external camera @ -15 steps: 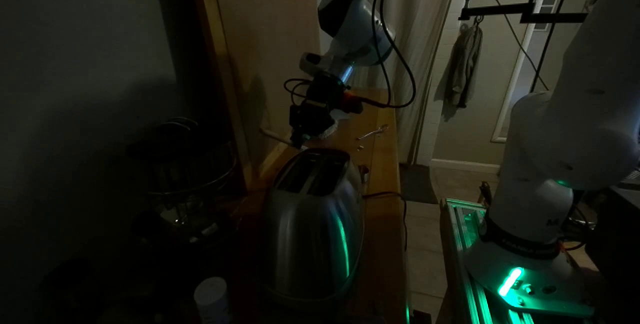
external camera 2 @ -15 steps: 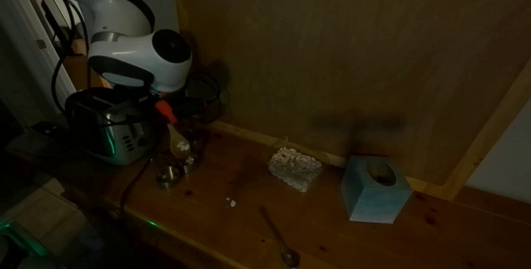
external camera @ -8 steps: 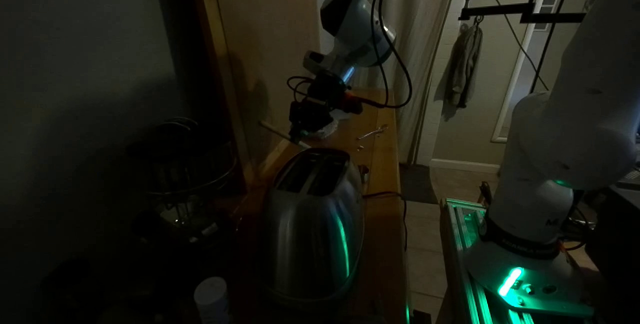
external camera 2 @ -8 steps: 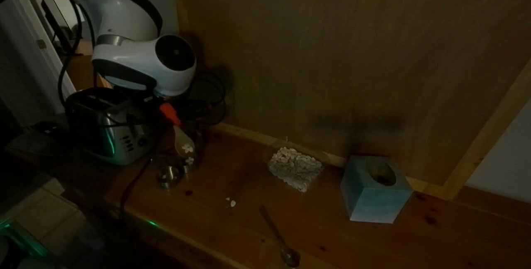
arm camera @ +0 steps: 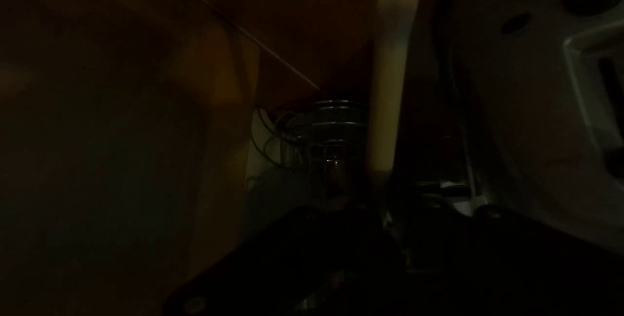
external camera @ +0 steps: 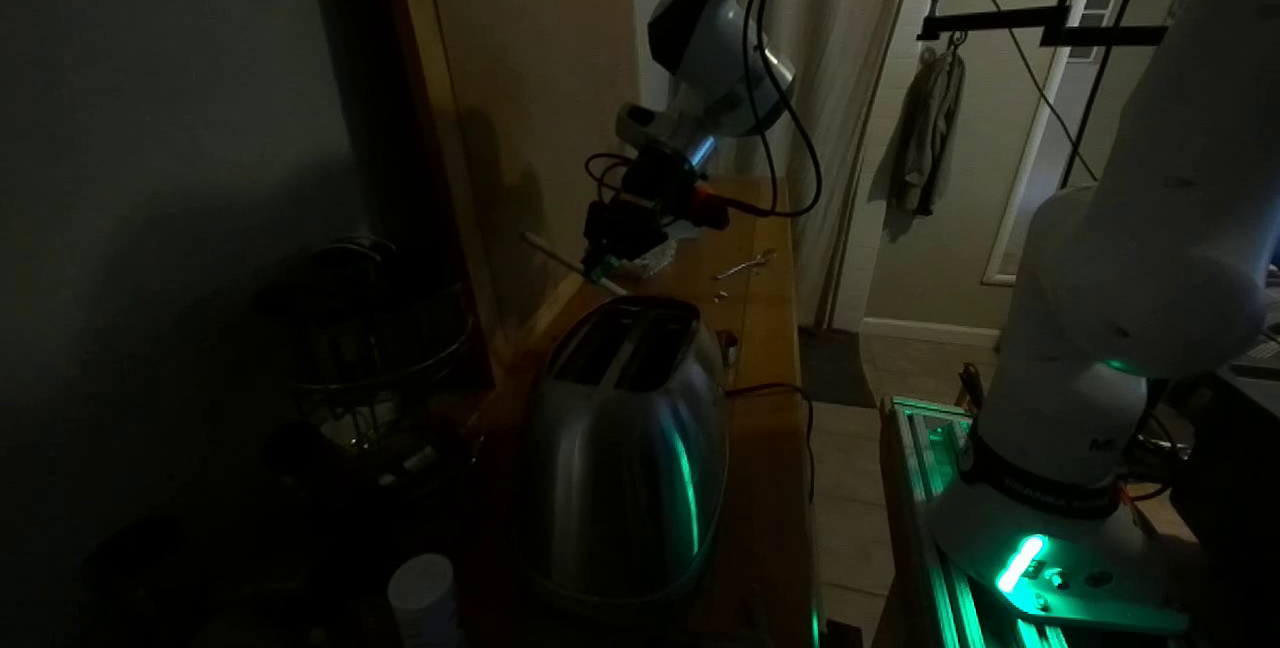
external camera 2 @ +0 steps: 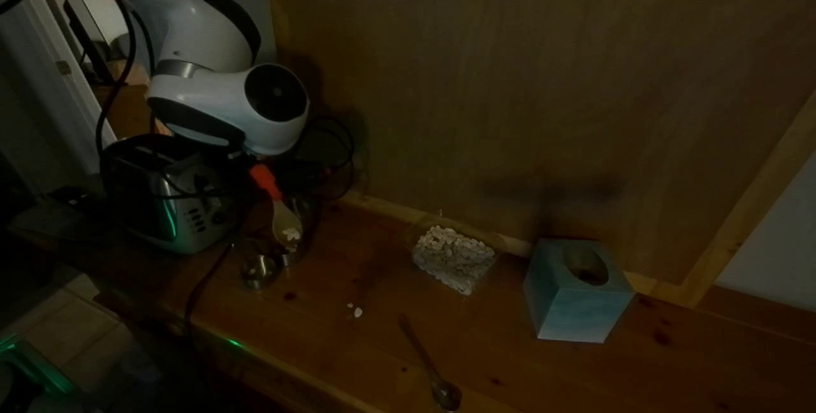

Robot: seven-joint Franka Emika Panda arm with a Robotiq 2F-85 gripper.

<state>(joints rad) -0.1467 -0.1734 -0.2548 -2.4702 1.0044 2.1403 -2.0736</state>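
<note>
My gripper [arm camera: 382,204] is shut on the handle of a pale wooden spoon [arm camera: 390,77]; the fingers are almost black in the wrist view. In an exterior view the spoon's bowl [external camera 2: 284,217] points downward, with a few white pieces [external camera 2: 292,234] near its tip. Just beneath it stands a small metal cup [external camera 2: 289,258], partly covered by the spoon. A second metal cup [external camera 2: 258,271] sits beside it. The gripper [external camera: 600,268] is above the counter just beyond the toaster [external camera: 630,468], and the spoon handle's far end [external camera: 545,248] sticks out towards the wooden panel.
A clear container of white pieces [external camera 2: 454,260] stands by the panel, left of a blue tissue box [external camera 2: 577,292]. A metal spoon [external camera 2: 430,365] and loose white pieces [external camera 2: 355,311] lie on the counter. The toaster's cord [external camera 2: 201,285] runs over the front edge. A wire rack [arm camera: 336,130] stands behind.
The arm and spoon have shifted slightly away from the toaster. The spoon's bowl has moved a little across and overlaps the small cup's rim in view. The grip on the handle looks unchanged.
</note>
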